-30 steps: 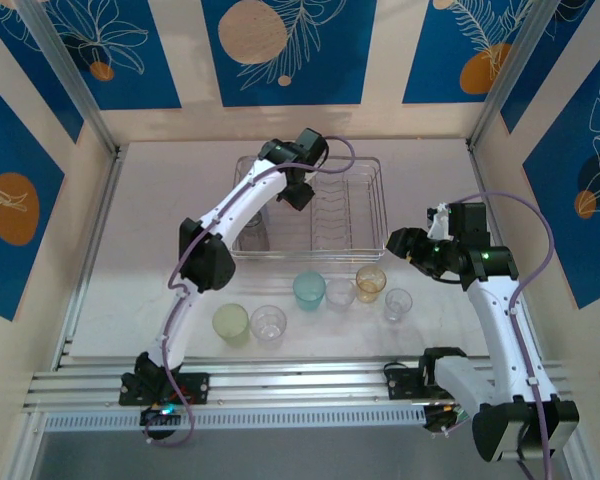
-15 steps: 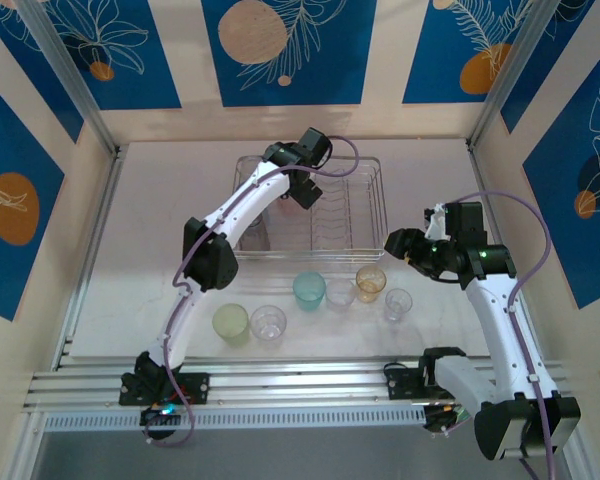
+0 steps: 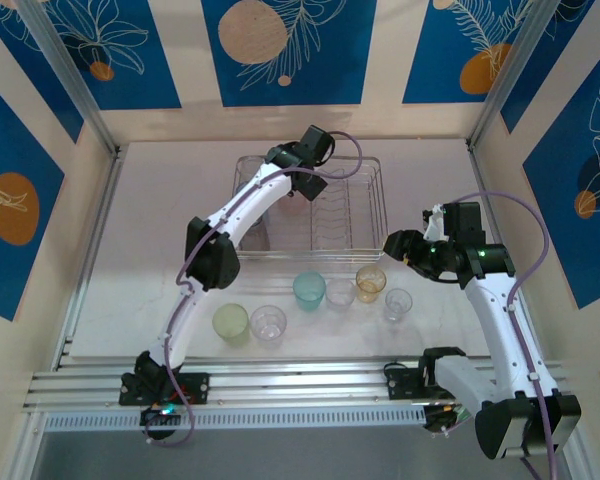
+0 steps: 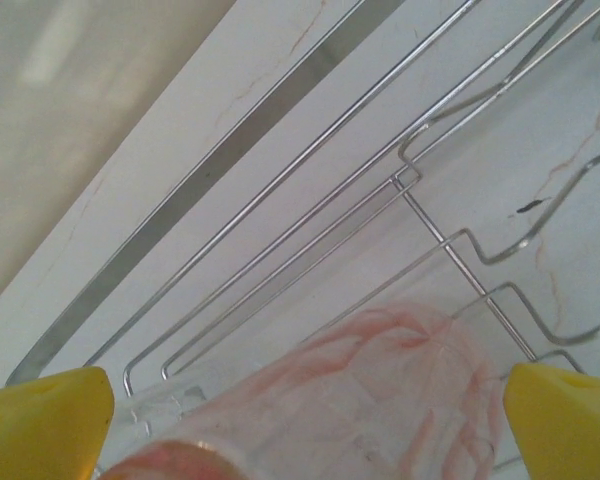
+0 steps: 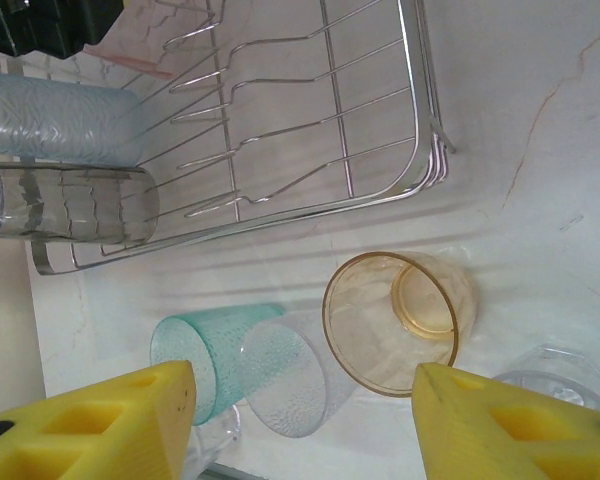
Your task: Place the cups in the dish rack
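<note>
The pink cup point(image 4: 380, 400) sits between the yellow fingertips point(image 4: 40, 420) of the left gripper point(image 4: 305, 425), which is fully open around it, and rests among the wires of the dish rack point(image 4: 408, 185). From above, the left gripper point(image 3: 305, 185) hangs over the far middle of the dish rack point(image 3: 380, 205), which stands toward the back of the white desk point(image 3: 150, 260). At the left end of the dish rack point(image 5: 417, 100) lie a blue cup point(image 5: 55, 120) and, next to it on the near side, a smoky grey cup point(image 5: 70, 205). In front of the rack, six cups stand on the desk: a yellow-green cup point(image 3: 230, 322) and a clear cup point(image 3: 268, 323) nearest the arm bases, then a teal cup point(image 3: 308, 290), a second clear cup point(image 3: 340, 293), an amber cup point(image 3: 370, 282) and a third clear cup point(image 3: 398, 302) further right. The right gripper point(image 3: 392, 243) hovers above the desk near the rack's near right corner, its jaws partly open and holding nothing. Its own camera looks down between the fingers point(image 5: 90, 430) at the amber cup point(image 5: 395, 320), with the teal cup point(image 5: 205, 360) touching the second clear cup point(image 5: 290, 375) just beside it.
</note>
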Controlling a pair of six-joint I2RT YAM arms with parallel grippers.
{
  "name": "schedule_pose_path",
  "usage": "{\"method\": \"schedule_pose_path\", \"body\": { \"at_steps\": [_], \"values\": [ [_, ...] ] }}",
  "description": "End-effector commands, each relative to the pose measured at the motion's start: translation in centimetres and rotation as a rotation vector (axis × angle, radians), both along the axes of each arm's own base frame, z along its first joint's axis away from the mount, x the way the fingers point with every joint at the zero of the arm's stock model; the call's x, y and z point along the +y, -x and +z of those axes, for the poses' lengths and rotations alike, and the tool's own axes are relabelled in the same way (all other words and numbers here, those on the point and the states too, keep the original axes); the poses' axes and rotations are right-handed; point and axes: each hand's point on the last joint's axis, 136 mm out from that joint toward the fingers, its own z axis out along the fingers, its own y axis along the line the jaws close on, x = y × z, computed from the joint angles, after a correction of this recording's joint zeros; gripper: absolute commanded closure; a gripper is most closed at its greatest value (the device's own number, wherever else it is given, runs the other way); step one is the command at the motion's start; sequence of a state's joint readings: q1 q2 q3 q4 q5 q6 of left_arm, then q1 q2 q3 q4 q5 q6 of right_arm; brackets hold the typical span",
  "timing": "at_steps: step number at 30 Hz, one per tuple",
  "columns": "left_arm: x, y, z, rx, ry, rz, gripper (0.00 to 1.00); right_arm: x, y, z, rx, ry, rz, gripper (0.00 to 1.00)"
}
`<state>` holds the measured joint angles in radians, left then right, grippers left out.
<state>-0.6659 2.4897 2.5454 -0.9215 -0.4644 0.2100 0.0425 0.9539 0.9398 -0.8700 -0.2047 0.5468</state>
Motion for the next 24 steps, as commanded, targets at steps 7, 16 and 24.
{"method": "schedule_pose_path", "body": {
  "at_steps": [7, 16, 24],
  "values": [
    [-0.4, -3.4, 5.4, -0.206, 0.087, 0.014, 0.00, 0.7, 0.8, -0.2, 0.010, 0.015, 0.055, 0.39],
    [-1.2, -3.4, 12.1, -0.333, 0.230, 0.000, 0.00, 2.3, 1.5, 0.5, -0.006, 0.114, 0.158, 0.33],
    [3.8, 0.0, 15.8, -0.284, 0.404, 0.126, 0.00, 4.6, 2.2, 1.9, -0.056, 0.169, 0.250, 0.39]
  ]
}}
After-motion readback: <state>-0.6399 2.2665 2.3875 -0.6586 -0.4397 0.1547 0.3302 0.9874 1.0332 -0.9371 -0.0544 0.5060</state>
